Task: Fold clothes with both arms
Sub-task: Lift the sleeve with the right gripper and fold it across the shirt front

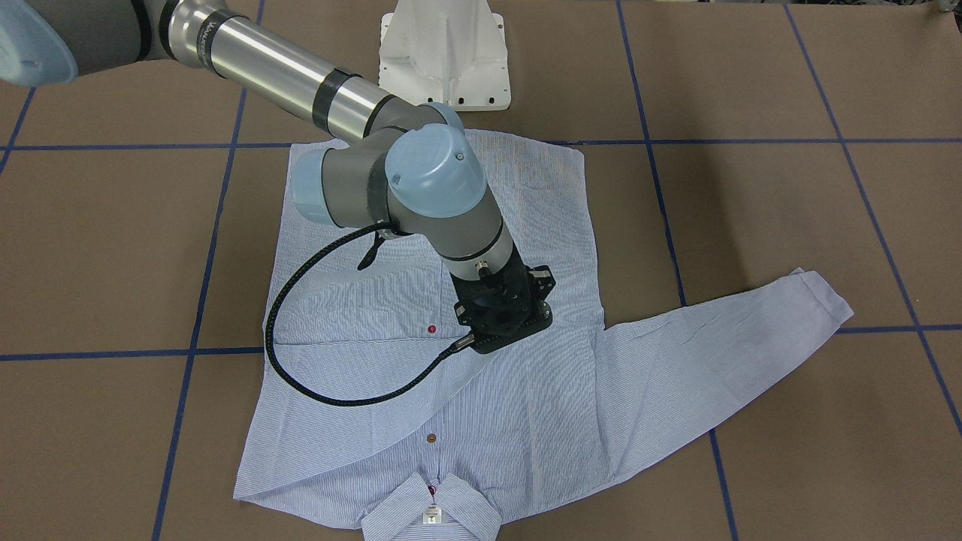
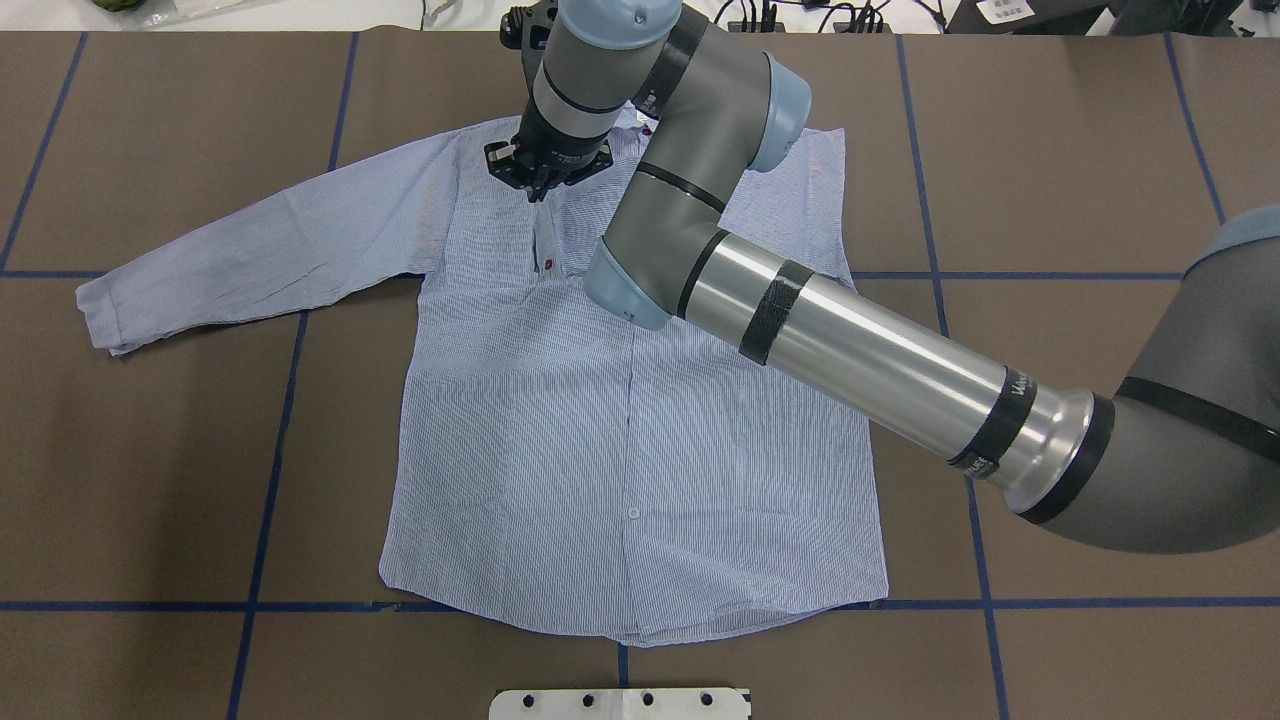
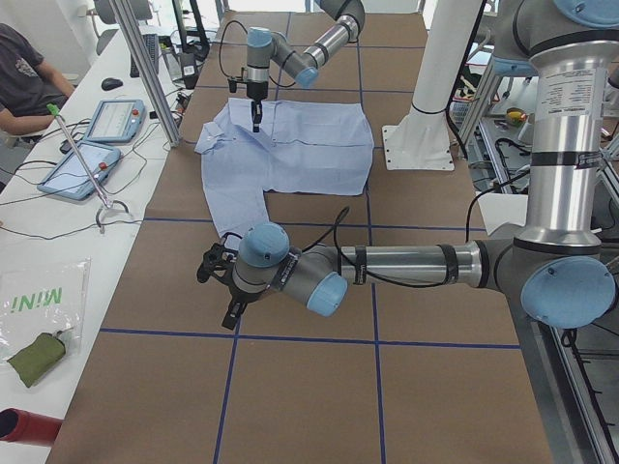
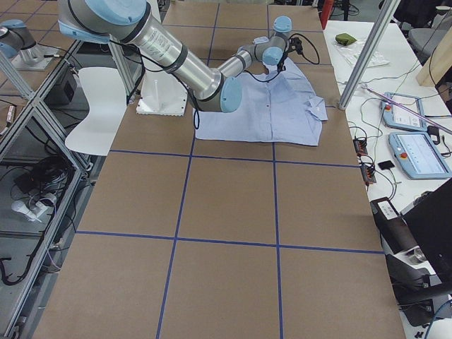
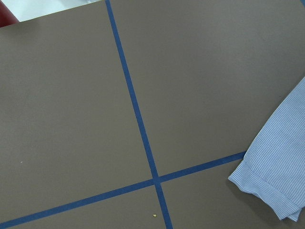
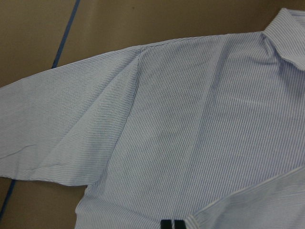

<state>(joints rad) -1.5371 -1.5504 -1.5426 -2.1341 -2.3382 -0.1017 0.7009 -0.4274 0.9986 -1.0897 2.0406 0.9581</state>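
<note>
The shirt is laid flat, front up, on the brown table, directly in front of the white base. The left gripper is held high over bare table well out to the base's left, just beyond the cuff and clear of the cloth. It is shown only in the side view, so it cannot be told whether its fingers are apart or together. The right gripper is held above the button strip near the collar, far from the base. Its fingertips are drawn together on an edge of the cloth.

The shirt's long axis is run straight away from the base, with the hem nearest it and the collar farthest. One sleeve is stretched out to the base's left. On the base's right side, cloth is folded slantwise over the chest.

The left arm is stretched out level, well above the table. The right arm is reached in from the base's right, slanted across the shirt, with its wrist turned straight down.
</note>
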